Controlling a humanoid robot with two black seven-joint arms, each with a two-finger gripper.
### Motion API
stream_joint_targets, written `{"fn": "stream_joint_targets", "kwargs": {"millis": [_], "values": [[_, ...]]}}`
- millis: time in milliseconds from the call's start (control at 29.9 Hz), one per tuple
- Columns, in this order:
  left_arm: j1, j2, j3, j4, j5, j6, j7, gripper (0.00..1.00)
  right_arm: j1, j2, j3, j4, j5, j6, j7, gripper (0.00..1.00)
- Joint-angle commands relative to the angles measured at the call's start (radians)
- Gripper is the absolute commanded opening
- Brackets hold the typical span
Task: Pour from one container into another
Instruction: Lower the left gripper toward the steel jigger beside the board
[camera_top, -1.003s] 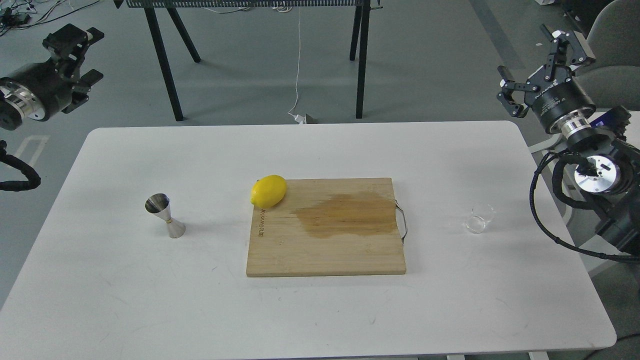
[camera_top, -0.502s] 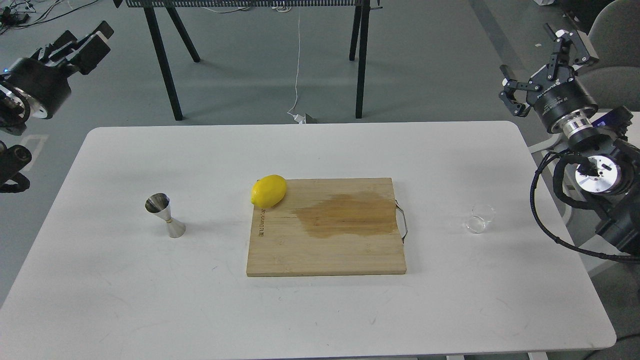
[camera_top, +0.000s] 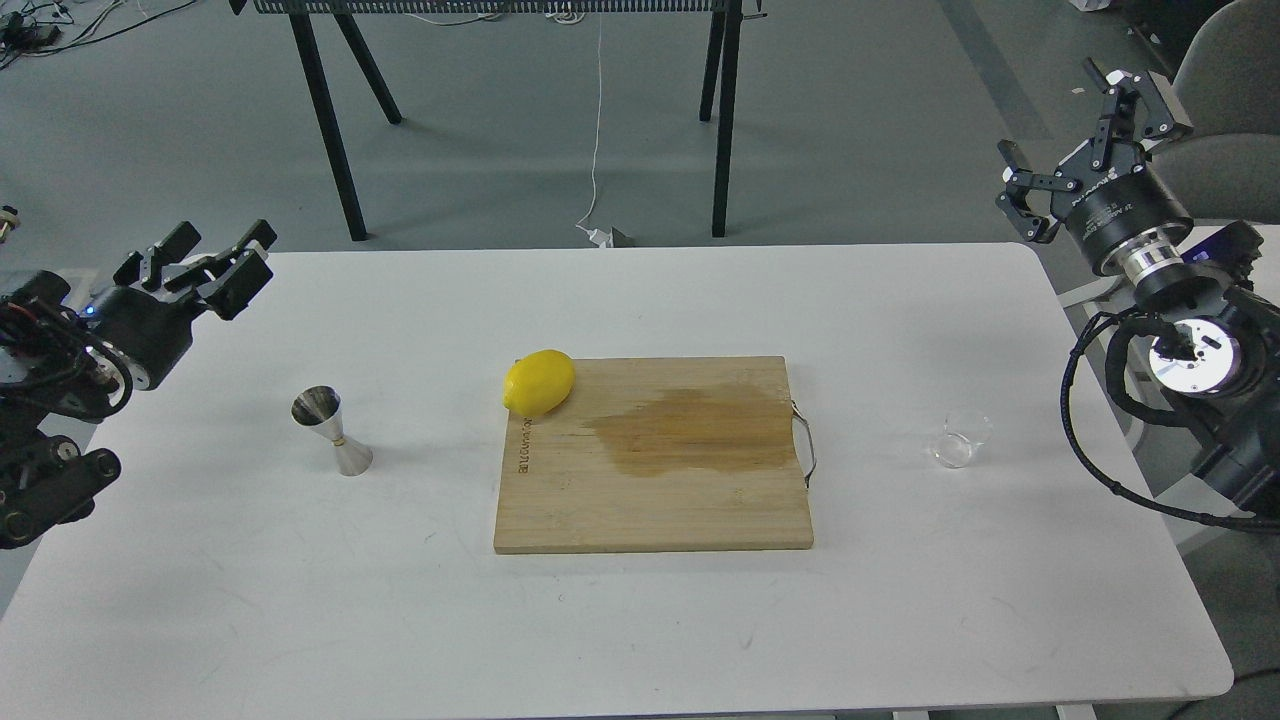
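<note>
The clear glass cup (camera_top: 960, 440) stands upright on the right part of the white table (camera_top: 640, 620). The steel jigger (camera_top: 333, 430), hourglass-shaped, stands upright on the left part. My left gripper (camera_top: 205, 256) hovers over the table's far left edge, above and left of the jigger, open and holding nothing. Off the table's far right corner, my right gripper (camera_top: 1075, 135) is raised well above the glass cup, its fingers spread open and empty.
A wooden cutting board (camera_top: 655, 455) with a dark wet stain and a metal handle lies mid-table between the two containers. A yellow lemon (camera_top: 538, 382) rests on its far left corner. Black table legs (camera_top: 330, 120) and a chair (camera_top: 1230, 100) stand behind.
My left arm has swung down and inward from the far left background to the table's left edge, near the jigger. The right gripper shifted only slightly. Nothing on the table moved.
</note>
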Motion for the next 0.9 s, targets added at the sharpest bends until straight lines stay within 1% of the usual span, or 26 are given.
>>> {"fn": "stream_joint_targets", "kwargs": {"millis": [0,134,769,869], "values": [[0.038,-0.03,0.002,-0.001,0.0,0.0,0.0,1.0,-0.001,0.0,0.001,0.0,0.0,0.0,0.0,0.99],[0.07,-0.062,0.002,-0.001,0.0,0.0,0.0,1.0,-0.001,-0.002,0.002,0.0,0.0,0.0,0.0,0.99],[0.145,-0.086,0.005,-0.002,0.0,0.0,0.0,1.0,-0.011,-0.002,0.002,-0.011,0.0,0.0,0.0,0.99],[0.162,-0.106,0.005,-0.002,0.008,0.0,0.0,1.0,-0.011,-0.002,0.002,-0.011,0.0,0.0,0.0,0.99]]}}
